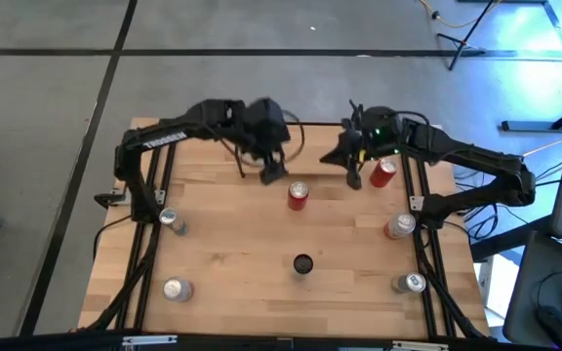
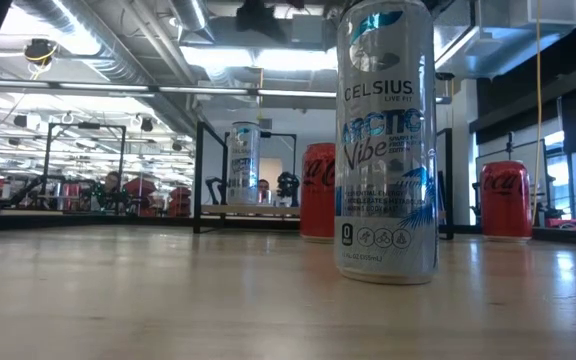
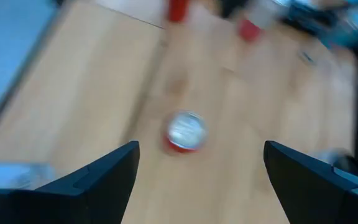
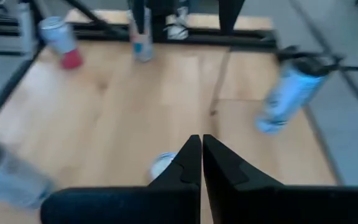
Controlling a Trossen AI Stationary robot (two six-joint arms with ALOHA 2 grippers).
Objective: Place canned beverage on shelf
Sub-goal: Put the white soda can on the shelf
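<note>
My left gripper [image 1: 273, 174] hangs open over the far middle of the table. In the left wrist view a red can with a silver top [image 3: 185, 132] stands on the table beyond its open fingers; it is also in the high view [image 1: 299, 195]. My right gripper [image 1: 355, 177] is shut, beside another red can [image 1: 382, 172]; a can top [image 4: 162, 165] shows just behind one finger. The shelf [image 2: 248, 210] shows only in the low view, far back, with one tall can [image 2: 245, 160] standing on its board.
A tall Celsius can [image 2: 386, 140] stands at the near middle, its dark top visible from above [image 1: 303, 264]. More cans stand at the left [image 1: 172, 220] [image 1: 177, 289] and at the right [image 1: 399, 226] [image 1: 410, 283]. Black rails [image 1: 149, 234] run along both sides.
</note>
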